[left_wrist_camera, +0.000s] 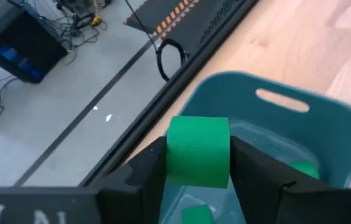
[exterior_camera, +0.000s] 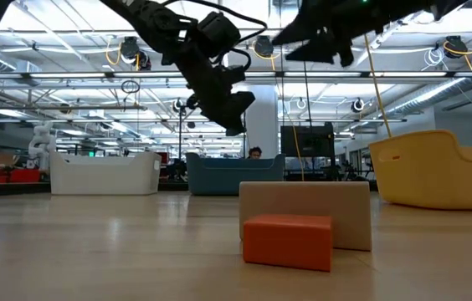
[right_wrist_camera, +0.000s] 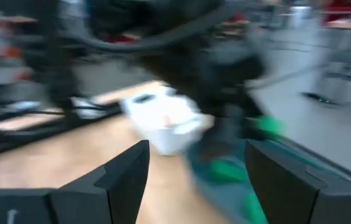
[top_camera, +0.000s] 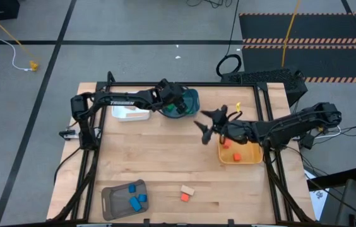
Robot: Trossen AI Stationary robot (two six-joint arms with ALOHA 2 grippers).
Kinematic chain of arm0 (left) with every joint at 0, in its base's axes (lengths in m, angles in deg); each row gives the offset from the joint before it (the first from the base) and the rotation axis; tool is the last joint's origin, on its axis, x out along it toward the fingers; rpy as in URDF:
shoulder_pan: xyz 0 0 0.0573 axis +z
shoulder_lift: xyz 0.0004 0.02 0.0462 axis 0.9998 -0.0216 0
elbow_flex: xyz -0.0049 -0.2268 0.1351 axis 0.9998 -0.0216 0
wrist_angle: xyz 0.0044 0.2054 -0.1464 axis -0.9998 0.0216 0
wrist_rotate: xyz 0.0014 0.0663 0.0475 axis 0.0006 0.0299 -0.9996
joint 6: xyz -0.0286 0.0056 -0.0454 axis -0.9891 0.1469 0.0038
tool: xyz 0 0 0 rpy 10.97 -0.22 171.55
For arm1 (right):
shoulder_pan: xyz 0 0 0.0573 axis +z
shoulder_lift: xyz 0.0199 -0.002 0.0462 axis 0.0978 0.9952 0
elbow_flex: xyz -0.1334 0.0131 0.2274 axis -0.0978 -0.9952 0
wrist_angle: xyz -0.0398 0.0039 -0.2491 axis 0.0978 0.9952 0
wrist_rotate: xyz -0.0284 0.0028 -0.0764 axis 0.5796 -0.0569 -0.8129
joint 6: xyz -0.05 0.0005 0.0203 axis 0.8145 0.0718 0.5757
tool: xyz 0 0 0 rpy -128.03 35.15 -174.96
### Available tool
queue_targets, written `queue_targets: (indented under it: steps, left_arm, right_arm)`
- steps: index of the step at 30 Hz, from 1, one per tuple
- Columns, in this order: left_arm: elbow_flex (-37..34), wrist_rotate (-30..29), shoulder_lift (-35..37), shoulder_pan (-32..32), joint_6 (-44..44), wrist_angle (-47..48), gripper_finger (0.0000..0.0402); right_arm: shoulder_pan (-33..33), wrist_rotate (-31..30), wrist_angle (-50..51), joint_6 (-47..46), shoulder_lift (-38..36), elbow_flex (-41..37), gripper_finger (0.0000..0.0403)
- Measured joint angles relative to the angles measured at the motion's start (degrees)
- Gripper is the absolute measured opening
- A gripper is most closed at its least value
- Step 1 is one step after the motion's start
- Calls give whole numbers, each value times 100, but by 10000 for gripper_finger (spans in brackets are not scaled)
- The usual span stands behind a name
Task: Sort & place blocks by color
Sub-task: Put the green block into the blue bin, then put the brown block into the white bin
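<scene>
Nearest the low camera, a red-orange block lies on the wooden counter with a tan block just behind it, the two touching or nearly so; from above the same pair sits near the front edge, the red-orange one beside the tan one. To their left at the front stands a grey bin holding three blue blocks. Farther back on the right side, a yellow bin holds two red-orange blocks. The right gripper hangs in the air just left of that bin, near the counter's middle, its fingers spread wide apart with nothing between them. At the far edge sit a white bin and, beside it on the right, a teal bin. The left gripper is poised above the teal bin, its fingers clamped on a green block. More green blocks lie inside the teal bin below it.
</scene>
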Motion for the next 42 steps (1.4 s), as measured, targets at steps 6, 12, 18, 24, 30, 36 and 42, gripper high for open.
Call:
queue_targets:
  steps: [6,12,18,24,30,36,42]
  left_arm:
    - [0,-36,-108,13,71,104,135]
    - [4,-41,-437,85,-54,46,168]
    - [4,-41,-573,127,-157,95,207]
    - [4,-43,-570,126,-250,115,211]
    - [2,237,-510,-74,-99,302,213]
    - [8,720,-193,-541,-57,467,213]
    - [2,718,238,-1063,-307,1220,214]
  right_arm:
    - [-296,-951,667,-61,0,0,251]
    - [-535,-1013,1172,-704,0,0,251]
    - [-609,-1004,1245,-840,0,0,251]
    - [-611,-1002,1249,-840,0,0,251]
    - [-607,-948,1250,-716,0,0,251]
    - [-608,-538,1249,-576,0,0,251]
    - [-434,199,609,-608,-11,-4,251]
